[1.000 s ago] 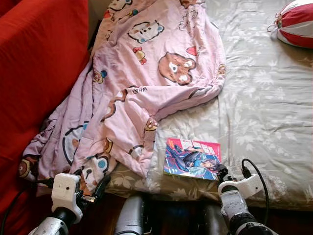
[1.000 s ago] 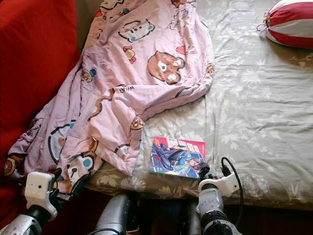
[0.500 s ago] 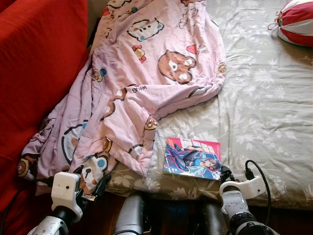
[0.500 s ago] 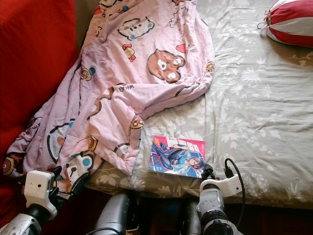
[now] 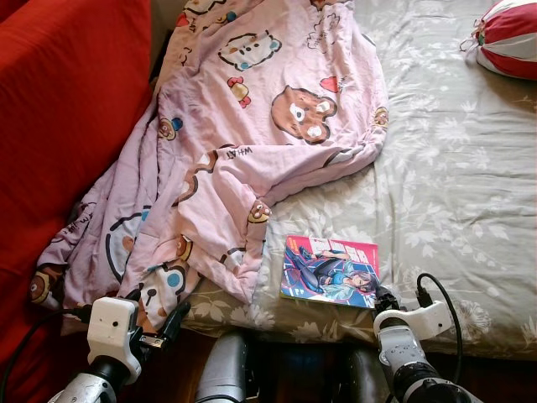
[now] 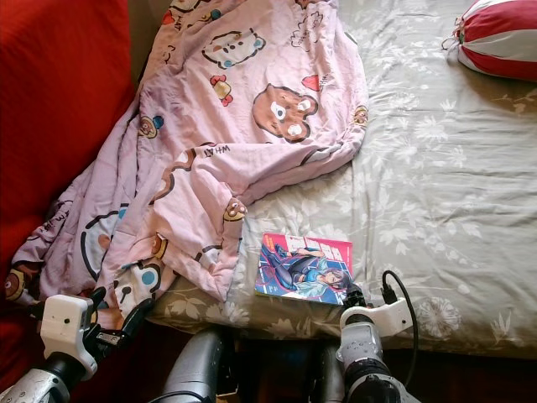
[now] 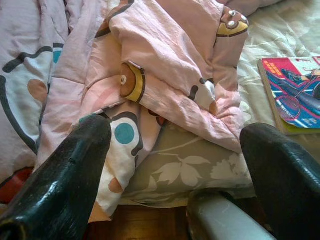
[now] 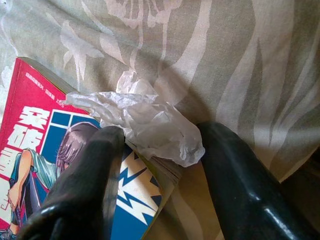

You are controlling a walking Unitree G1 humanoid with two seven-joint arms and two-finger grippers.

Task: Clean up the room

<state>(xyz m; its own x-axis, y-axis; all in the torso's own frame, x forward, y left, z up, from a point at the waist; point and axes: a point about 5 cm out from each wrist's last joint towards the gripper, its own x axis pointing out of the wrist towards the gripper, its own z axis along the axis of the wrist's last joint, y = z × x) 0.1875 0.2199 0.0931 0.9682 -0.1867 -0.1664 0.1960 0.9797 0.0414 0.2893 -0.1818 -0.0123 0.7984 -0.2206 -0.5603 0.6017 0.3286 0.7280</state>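
Right wrist view: the right gripper (image 8: 157, 170) has its fingers apart, straddling a crumpled tissue (image 8: 145, 122) lying on the comic book (image 8: 55, 165) corner at lower centre, positioned for a pinch. The left gripper (image 7: 175, 165), fingers spread, idles before the pink blanket (image 7: 165, 75).

Bed (image 5: 453, 168), grey floral sheet. On it: pink cartoon blanket (image 5: 252, 126) at 11 o'clock; comic book (image 5: 330, 271) at 6; crumpled tissue (image 8: 145, 120) touching book's corner; red-white striped pillow (image 5: 508, 38) at 2.
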